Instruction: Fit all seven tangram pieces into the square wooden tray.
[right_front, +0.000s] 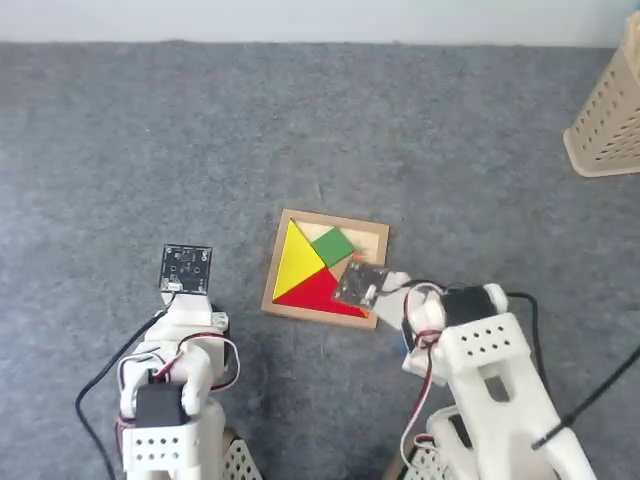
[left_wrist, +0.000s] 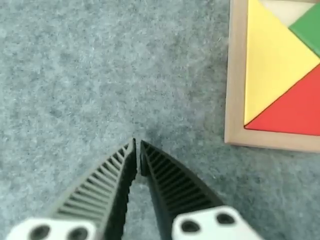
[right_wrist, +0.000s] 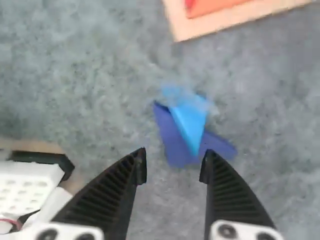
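Your left gripper hangs with jaws pressed together beside the tray, mid-worktop with yellow, red and green pieces inside, while your right gripper, jaws spread, hovers over two overlapping blue pieces off the tray's corner.

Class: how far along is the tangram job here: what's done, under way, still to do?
Done: the yellow triangle, red triangle, green piece and orange piece sit in the wooden tray. In hand: the right gripper hangs open over a light blue piece overlapping a dark blue piece on the carpet, gripping neither. Left: both blue pieces, at least. The left gripper is shut, empty, beside the tray.
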